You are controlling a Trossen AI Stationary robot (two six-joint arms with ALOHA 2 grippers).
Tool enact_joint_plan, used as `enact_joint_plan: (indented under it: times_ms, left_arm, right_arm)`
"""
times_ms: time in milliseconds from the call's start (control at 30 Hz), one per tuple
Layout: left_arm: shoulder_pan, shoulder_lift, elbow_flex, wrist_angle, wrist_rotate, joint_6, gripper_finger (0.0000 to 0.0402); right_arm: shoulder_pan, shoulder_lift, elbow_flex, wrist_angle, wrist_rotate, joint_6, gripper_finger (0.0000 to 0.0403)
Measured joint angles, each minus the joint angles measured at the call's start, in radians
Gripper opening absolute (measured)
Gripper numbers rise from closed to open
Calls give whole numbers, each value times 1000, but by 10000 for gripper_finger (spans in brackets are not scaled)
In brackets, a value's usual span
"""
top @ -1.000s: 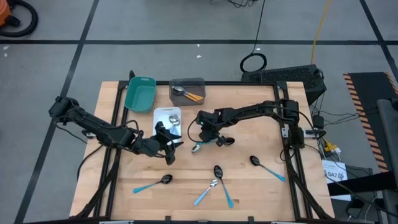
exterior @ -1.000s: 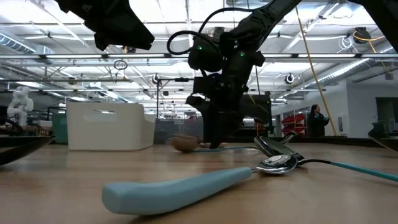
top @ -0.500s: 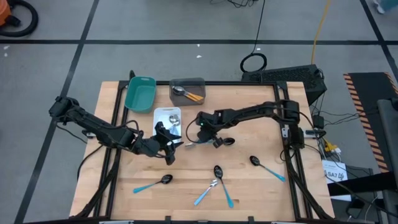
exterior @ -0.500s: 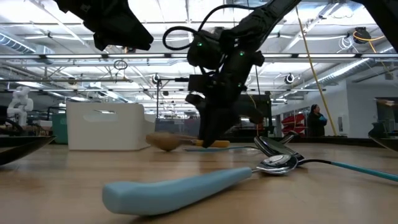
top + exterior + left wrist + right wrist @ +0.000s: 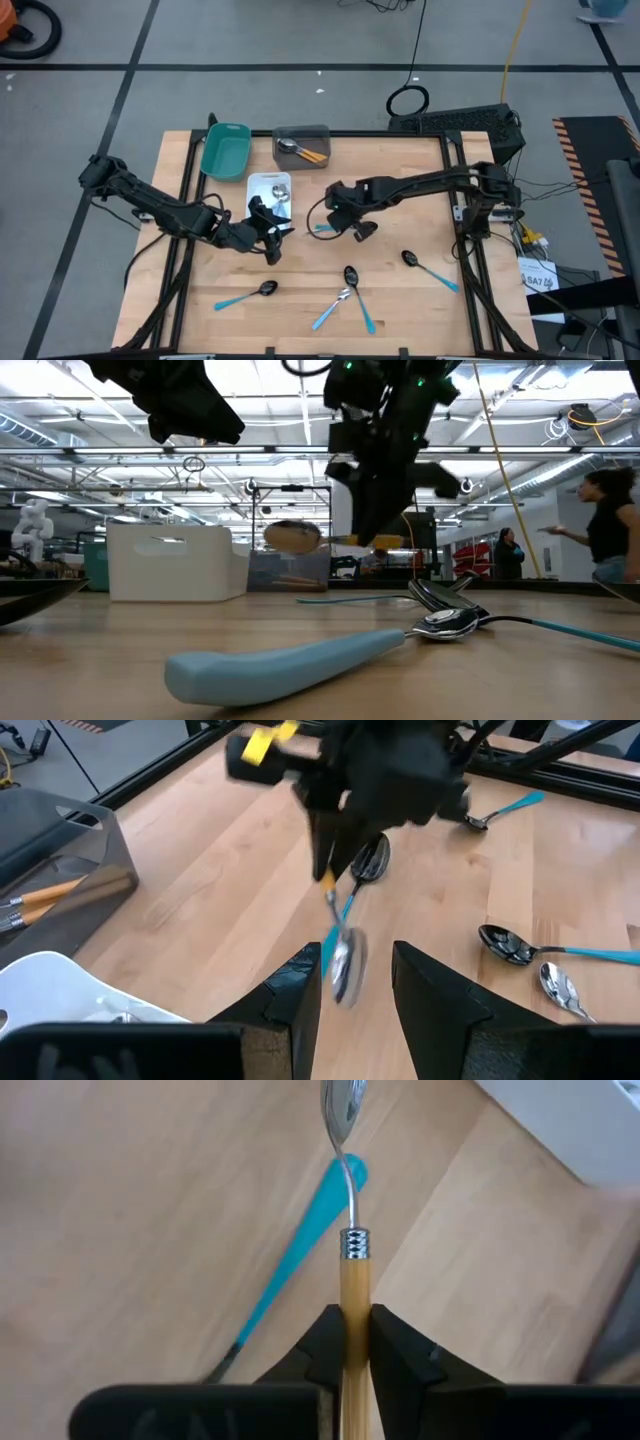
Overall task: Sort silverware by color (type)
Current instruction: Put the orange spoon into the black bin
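My right gripper is near the table's middle, shut on a spoon with an orange handle and a silver bowl. Beneath it lies a blue-handled spoon with a black bowl, flat on the wood. My left gripper hovers just left of it, near the white tray. Its fingers are open with nothing between them. Several more blue-handled spoons lie along the near side. My right gripper pinches the spoon's orange handle between its two fingers, a short way behind the metal collar. The fingers slant down from above. The spoon is lifted clear of the table and juts out about level, bowl end free.
A teal tray and a grey tray holding orange-handled spoons stand at the far edge, the white tray just in front of them. One blue-handled spoon lies at the near right. People stand in the room beyond the table.
My right gripper has risen and drifted a little toward the table's right edge, carrying the orange-handled spoon. The spoon lay on the wood a second ago, came up at one end, and now hangs clear and about level. The blue spoon beneath stayed put.
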Motion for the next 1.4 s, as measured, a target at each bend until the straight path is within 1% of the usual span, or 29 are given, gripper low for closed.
enact_joint_plan:
  times_ms: [133, 267, 333, 433, 533, 633, 767, 933, 1067, 1133, 1233, 1300, 1400]
  left_arm:
    - [-5, 0, 0, 1, 0, -5, 125]
    - [-12, 0, 0, 4, 0, -5, 125]
    - [-14, 0, 0, 7, 0, -6, 125]
    - [-14, 0, 0, 13, 0, -16, 125]
    - [-14, 0, 0, 29, 0, -22, 125]
    - [-20, 0, 0, 37, 0, -20, 125]
    - [-30, 0, 0, 51, -4, -5, 125]
    - [-41, 0, 0, 83, -8, 22, 125]
    - [-43, 0, 0, 89, -24, 33, 125]
    - [-43, 11, 0, 92, -26, 33, 125]
    - [-46, 49, 0, 95, -27, 50, 125]
    - [-46, 90, 1, 145, -27, 68, 125]
    - [-46, 150, 0, 199, -27, 136, 125]
  right_arm:
    - [34, -48, 0, -92, 11, 106, 26]
    - [69, -102, 1, -183, 14, 264, 26]
    - [95, -123, 1, -225, 43, 348, 26]
    - [151, -150, 1, -284, 144, 453, 26]
    - [212, -173, -14, -299, 238, 555, 26]
    - [273, -196, -47, -280, 338, 666, 26]
    - [350, -208, -107, -221, 511, 765, 26]
    - [419, -206, -164, -157, 643, 853, 26]
    - [467, -206, -187, -154, 769, 923, 26]
    - [489, -206, -192, -155, 837, 932, 26]
    - [513, -206, -192, -150, 870, 916, 26]
    - [523, -206, -192, -146, 872, 908, 26]
    - [527, -206, -192, -148, 872, 909, 26]
